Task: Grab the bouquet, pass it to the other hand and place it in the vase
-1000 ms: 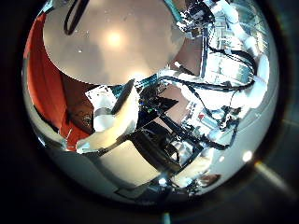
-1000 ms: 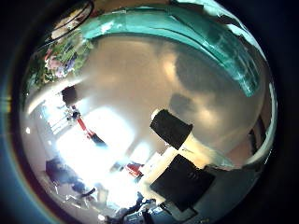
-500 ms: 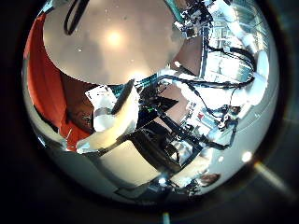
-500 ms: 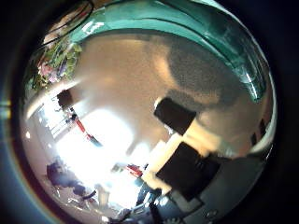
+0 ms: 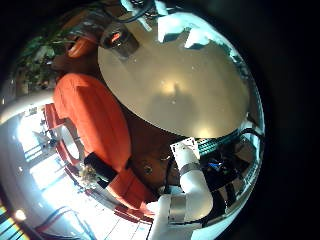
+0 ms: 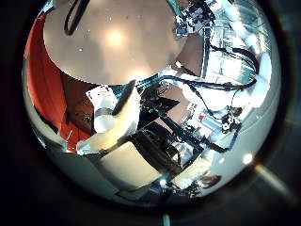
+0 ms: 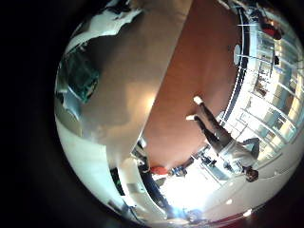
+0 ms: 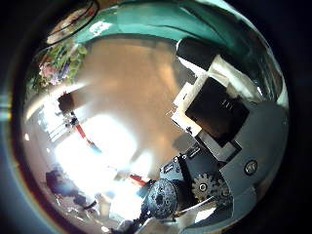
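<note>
Both palms look down from well above a round table top (image 5: pixel 180 85). At its far rim, under the other arm (image 5: pixel 150 12), stands a clear glass vessel. A small leafy bunch with blossoms (image 8: pixel 54 66), part of the bouquet, shows beside the table surface (image 8: pixel 127 88) in the right thumb side view. My left hand (image 6: pixel 113 122) hangs with relaxed fingers and holds nothing. The right hand's thumb (image 8: pixel 214 107) reaches across its palm view with its geared base (image 8: pixel 180 190) showing. It closes on the bouquet's green wrapping. The glass vessel may be the vase.
A large cushioned seat (image 5: pixel 95 120) stands on the floor beside the round table. Leafy plants (image 5: pixel 40 50) stand beyond it. A shelf or rack of equipment (image 6: pixel 221 104) stands at the table's other side.
The right hand's thumb has swung up and across its palm view, baring its geared base. The left thumb side view is almost unchanged.
</note>
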Robot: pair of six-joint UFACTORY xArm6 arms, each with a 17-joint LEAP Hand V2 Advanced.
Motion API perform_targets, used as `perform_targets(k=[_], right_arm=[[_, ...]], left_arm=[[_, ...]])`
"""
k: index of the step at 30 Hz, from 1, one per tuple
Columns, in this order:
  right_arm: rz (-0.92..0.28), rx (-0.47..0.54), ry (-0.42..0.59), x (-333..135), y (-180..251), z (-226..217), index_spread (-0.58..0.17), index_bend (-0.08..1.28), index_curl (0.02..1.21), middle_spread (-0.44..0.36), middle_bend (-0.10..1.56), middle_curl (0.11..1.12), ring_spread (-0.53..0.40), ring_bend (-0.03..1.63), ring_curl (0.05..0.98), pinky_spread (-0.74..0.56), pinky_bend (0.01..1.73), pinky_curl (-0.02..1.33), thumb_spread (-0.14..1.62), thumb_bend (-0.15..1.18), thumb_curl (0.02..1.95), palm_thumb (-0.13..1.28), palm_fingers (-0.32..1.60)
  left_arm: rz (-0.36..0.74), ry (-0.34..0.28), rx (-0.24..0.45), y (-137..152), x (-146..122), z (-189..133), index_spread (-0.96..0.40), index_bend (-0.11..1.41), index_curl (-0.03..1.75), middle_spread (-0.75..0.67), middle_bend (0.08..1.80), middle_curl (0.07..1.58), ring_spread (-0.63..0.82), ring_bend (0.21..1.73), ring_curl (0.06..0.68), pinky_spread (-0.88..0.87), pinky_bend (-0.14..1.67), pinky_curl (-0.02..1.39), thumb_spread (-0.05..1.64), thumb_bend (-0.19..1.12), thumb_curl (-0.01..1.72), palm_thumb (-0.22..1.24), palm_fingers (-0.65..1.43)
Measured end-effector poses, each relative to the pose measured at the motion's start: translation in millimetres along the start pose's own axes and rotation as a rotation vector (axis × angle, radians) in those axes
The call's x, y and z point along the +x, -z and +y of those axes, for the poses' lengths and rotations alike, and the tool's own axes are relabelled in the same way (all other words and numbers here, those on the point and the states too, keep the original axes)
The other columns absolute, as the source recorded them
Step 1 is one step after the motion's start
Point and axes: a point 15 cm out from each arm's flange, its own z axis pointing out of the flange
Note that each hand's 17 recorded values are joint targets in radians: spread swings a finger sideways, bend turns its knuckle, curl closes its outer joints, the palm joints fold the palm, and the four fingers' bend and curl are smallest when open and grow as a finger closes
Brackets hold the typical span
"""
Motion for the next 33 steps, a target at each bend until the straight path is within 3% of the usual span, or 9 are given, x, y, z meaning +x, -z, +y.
perform_targets(k=[6, 13, 17, 25, 33], right_arm=[[-0.003, 0.19, -0.035, 22, 66, 6, -0.364, 1.04, 0.94, -0.23, 1.21, 0.92, -0.235, 1.38, 0.653, -0.22, 1.48, 0.43, 0.93, 0.12, 0.65, 1.13, 1.17], [-0.038, 0.377, -0.014, 31, 151, 48, -0.31, 1.1, 0.96, -0.189, 1.27, 0.92, -0.214, 1.42, 0.688, -0.19, 1.49, 0.48, 0.9, 0.1, 0.74, 1.14, 1.14], [-0.182, 0.43, 0.058, 7, 179, 73, -0.29, 1.13, 0.96, -0.174, 1.29, 0.91, -0.206, 1.43, 0.698, -0.18, 1.48, 0.5, 0.88, 0.09, 0.78, 1.14, 1.14], [-0.535, 0.527, 0.09, 2, 227, 115, -0.257, 1.15, 0.95, -0.153, 1.32, 0.88, -0.198, 1.44, 0.71, -0.18, 1.45, 0.55, 0.86, 0.06, 0.88, 1.13, 1.14], [-0.901, 0.618, 0.149, -13, 273, 131, -0.236, 1.18, 0.93, -0.141, 1.34, 0.86, -0.193, 1.44, 0.713, -0.18, 1.42, 0.6, 0.84, 0.05, 0.96, 1.13, 1.14]], left_arm=[[0.0, 0.001, 0.01, 5, -1, -3, -0.09, 0.19, 0.42, 0.17, 0.19, 0.33, 0.33, 0.55, 0.145, 0.37, 0.21, 0.34, 1.16, -0.02, 0.32, 0.34, 0.35], [0.018, 0.015, 0.064, 19, -3, -11, -0.09, 0.19, 0.42, 0.16, 0.19, 0.34, 0.31, 0.55, 0.144, 0.36, 0.2, 0.34, 1.16, -0.02, 0.32, 0.34, 0.38], [0.071, 0.026, 0.11, 30, 0, -15, -0.1, 0.2, 0.43, 0.15, 0.19, 0.34, 0.28, 0.56, 0.142, 0.34, 0.19, 0.34, 1.16, -0.02, 0.32, 0.34, 0.41], [0.26, 0.037, 0.218, 57, 12, -23, -0.13, 0.21, 0.45, 0.08, 0.24, 0.37, 0.2, 0.58, 0.138, 0.26, 0.18, 0.31, 1.16, -0.02, 0.32, 0.36, 0.51], [0.436, 0.056, 0.267, 65, 22, -29, -0.13, 0.21, 0.47, 0.02, 0.32, 0.41, 0.12, 0.61, 0.136, 0.17, 0.18, 0.29, 1.17, -0.03, 0.31, 0.3, 0.58]])
